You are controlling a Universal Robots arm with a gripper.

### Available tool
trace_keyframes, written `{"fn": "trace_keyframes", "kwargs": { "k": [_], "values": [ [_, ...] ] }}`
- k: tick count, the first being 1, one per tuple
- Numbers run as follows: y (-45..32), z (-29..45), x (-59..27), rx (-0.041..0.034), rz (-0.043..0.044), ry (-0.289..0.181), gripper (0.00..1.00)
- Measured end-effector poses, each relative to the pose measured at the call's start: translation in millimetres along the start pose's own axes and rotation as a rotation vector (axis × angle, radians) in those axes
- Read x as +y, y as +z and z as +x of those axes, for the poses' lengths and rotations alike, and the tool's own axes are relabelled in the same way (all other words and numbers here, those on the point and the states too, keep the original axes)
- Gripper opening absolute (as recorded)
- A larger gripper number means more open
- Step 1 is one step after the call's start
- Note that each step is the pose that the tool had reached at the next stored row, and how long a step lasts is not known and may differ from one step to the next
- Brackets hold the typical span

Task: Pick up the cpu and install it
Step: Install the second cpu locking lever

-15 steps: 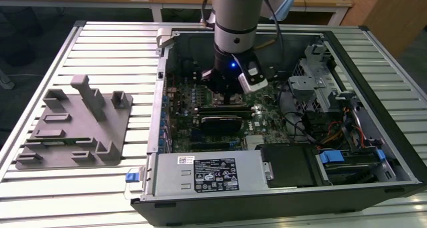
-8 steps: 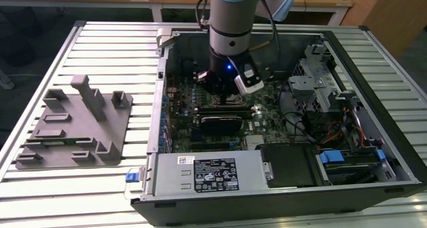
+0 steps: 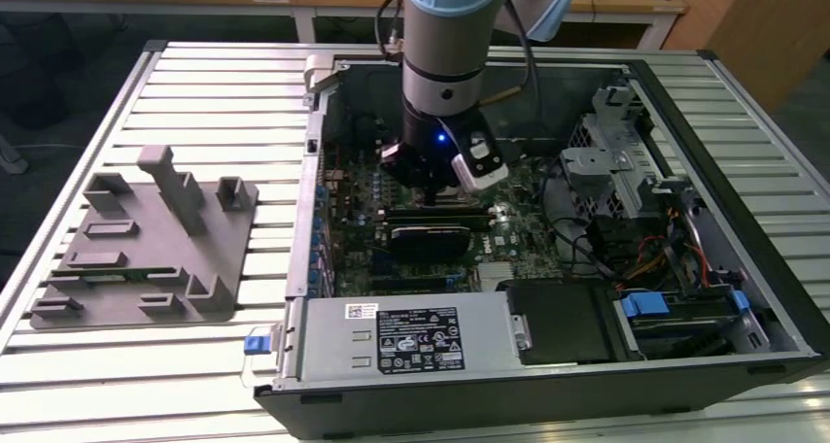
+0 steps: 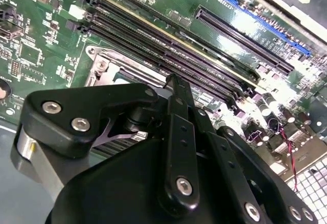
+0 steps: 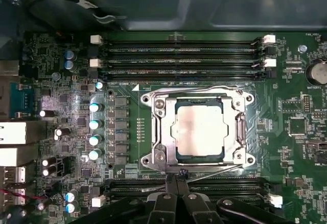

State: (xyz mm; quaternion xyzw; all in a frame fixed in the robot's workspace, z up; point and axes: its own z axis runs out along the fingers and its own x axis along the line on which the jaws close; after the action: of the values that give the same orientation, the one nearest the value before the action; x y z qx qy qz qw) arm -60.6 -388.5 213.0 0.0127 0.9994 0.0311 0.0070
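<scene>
The cpu [image 5: 199, 130] sits in its socket [image 5: 153, 132], beside the clenched, empty gripper [image 5: 176, 182].

Arm [image 3: 445, 45] vertical, wrist pointing down; tool [image 5: 175, 179] fingers pressed together, nothing between them.

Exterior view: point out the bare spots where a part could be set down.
Bare slatted table beyond the grey fixture, and slats on the exterior view's right past the computer case. Crowded: inside the case, around the gripper.
</scene>
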Motion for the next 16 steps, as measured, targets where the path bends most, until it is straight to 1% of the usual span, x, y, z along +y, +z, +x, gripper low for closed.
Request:
{"fn": "trace_keyframes", "kwargs": {
  "k": [7, 8, 9, 11, 14, 16],
  "values": [
    [3.9, 5.4, -5.5, 0.0013, -0.0369, -0.005, 0.11],
    [4.5, 6.1, -6.5, 0.0014, -0.0401, -0.005, 0.11],
    [4.8, 6.5, -6.9, 0.0015, -0.0414, -0.005, 0.11],
    [6.5, 8.8, -9.1, 0.0017, -0.0496, -0.007, 0.11],
    [7.4, 10.7, -11.2, 0.0022, -0.0683, -0.008, 0.11],
    [7.7, 11.7, -13.1, 0.0025, -0.0785, -0.009, 0.11]
  ]
}}
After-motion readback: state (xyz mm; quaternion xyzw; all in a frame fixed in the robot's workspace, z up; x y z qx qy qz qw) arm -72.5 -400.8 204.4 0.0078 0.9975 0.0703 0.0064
